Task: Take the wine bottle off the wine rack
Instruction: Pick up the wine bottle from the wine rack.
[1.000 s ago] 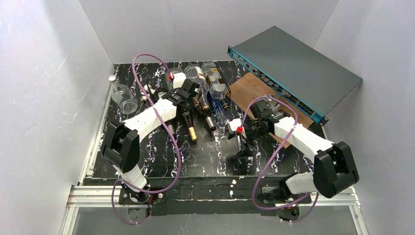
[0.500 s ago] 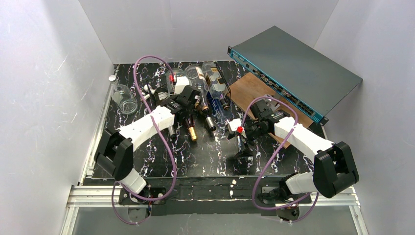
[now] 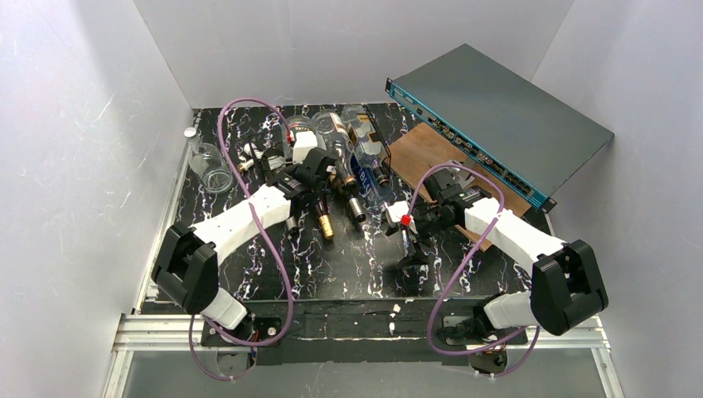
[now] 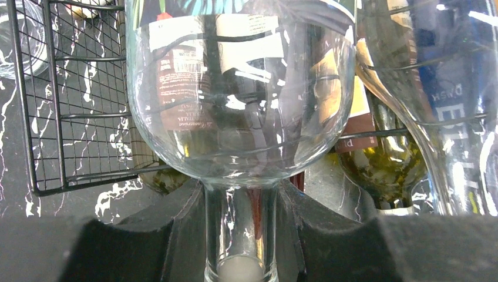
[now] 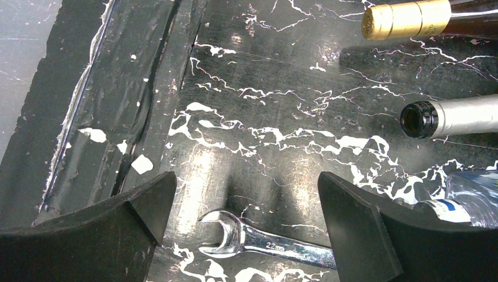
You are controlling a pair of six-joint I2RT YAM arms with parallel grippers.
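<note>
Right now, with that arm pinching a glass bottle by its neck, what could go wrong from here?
The left gripper holds the clear bottle only by its smooth, narrow neck, so the wider body might slip or swing when lifted. That body lies close beside the neighbouring bottles at the wine rack. Pulling it out may knock or roll them, and the wire could catch it.

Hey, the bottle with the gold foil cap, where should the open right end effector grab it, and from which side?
Probably the neck of the gold-capped bottle, just behind the foil, with the right end effector coming down from above, fingers straddling it. It lies flat, neck poking out over bare tabletop toward the arms; its body is crowded among other bottles.
</note>
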